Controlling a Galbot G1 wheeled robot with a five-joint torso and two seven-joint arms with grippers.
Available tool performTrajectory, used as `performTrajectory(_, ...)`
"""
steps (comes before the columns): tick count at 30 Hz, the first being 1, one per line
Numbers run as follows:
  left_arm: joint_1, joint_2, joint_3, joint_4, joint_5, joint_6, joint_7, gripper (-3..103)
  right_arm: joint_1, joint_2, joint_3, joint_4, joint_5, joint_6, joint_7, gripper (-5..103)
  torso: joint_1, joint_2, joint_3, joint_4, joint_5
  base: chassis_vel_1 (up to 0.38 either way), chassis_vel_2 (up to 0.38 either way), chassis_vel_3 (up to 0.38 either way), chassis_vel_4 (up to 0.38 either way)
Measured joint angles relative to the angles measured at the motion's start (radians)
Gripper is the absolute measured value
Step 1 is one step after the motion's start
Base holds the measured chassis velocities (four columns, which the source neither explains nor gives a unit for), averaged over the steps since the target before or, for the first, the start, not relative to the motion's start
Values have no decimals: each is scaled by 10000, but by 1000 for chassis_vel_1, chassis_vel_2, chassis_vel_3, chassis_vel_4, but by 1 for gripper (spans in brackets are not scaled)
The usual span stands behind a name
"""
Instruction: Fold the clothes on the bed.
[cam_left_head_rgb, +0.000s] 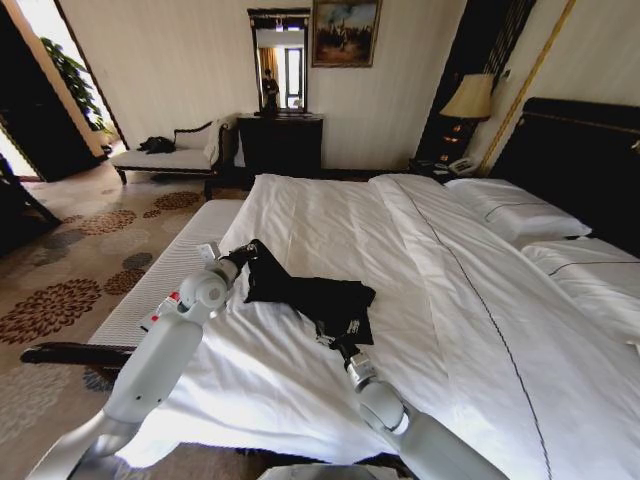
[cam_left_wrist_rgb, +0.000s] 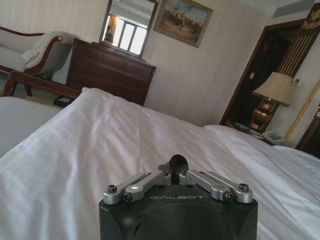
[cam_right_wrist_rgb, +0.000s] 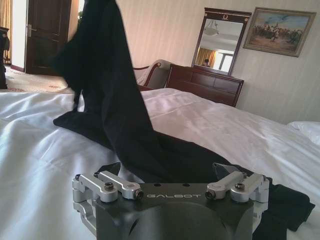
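Nearest the camera, at about six o'clock in the head view, the right gripper (cam_left_head_rgb: 335, 338) is being rested at the near edge of the black T-shirt (cam_left_head_rgb: 315, 297). In the right wrist view its fingers (cam_right_wrist_rgb: 107, 175) are being held spread wide, released, with the T-shirt (cam_right_wrist_rgb: 150, 150) lying between them but not being pinched.

Farther out, toward ten o'clock, the left gripper (cam_left_head_rgb: 250, 255) is being held at the shirt's far corner, where the cloth is being lifted into a peak. In the left wrist view its fingers (cam_left_wrist_rgb: 172, 167) are being kept clenched together; whether cloth is being gripped cannot be told.

The shirt is being supported on the white bed (cam_left_head_rgb: 450, 300), near its foot-side edge.
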Motion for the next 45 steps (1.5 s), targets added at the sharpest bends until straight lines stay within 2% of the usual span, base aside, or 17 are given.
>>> performTrajectory(14,-528,124,-498,-746,-955,295,-38,2,132,784,-337,-887,-1154,541,-126,100,0,0,-1,0,0,0,0,0,0)
performTrajectory(21,-470,282,-768,-1087,-1207,378,-57,2,387,1148,-616,-1090,-1721,721,-117,100,0,0,-1,1,-1,0,0,0,0)
performTrajectory(23,-390,341,-914,-1213,-1291,386,-60,2,569,1223,-826,-1239,-1966,980,-151,100,0,0,-1,1,-1,0,0,0,0)
performTrajectory(27,-365,378,-1048,-1303,-1370,401,-68,2,809,1326,-1102,-1581,-2023,1172,-211,100,0,0,-1,1,-2,0,0,0,0)
performTrajectory(32,-339,403,-1152,-1426,-1423,431,-93,2,1187,1979,-1536,-2445,-2023,1482,-188,100,0,0,-1,1,-3,0,0,0,0)
performTrajectory(34,-283,403,-1243,-1520,-1464,503,-124,2,1392,2468,-1785,-2977,-2179,1542,242,100,0,0,-1,1,-1,0,0,0,0)
performTrajectory(36,-254,404,-1277,-1545,-1473,522,-132,2,1451,2611,-1858,-3143,-2309,1542,463,100,0,0,-1,1,-2,0,0,0,0)
performTrajectory(39,-108,453,-1397,-1622,-1483,550,-153,2,1638,3183,-2059,-3750,-3156,1208,1446,100,0,0,-1,2,-2,0,0,0,0)
performTrajectory(40,-108,453,-1397,-1622,-1483,550,-153,2,1638,3183,-2059,-3750,-3156,1208,1446,100,0,0,-1,2,-2,0,0,0,0)
performTrajectory(43,-43,515,-1469,-1681,-1499,557,-155,2,1693,3388,-2159,-3823,-3498,247,2307,100,0,0,-1,2,-2,0,0,0,0)
performTrajectory(44,-28,542,-1502,-1712,-1519,563,-156,2,1703,3416,-2196,-3805,-3588,-384,2775,100,0,0,-1,2,-2,0,0,0,0)
performTrajectory(45,-28,542,-1502,-1712,-1519,563,-156,2,1703,3416,-2196,-3805,-3588,-384,2775,100,0,0,-1,2,-2,0,0,0,0)
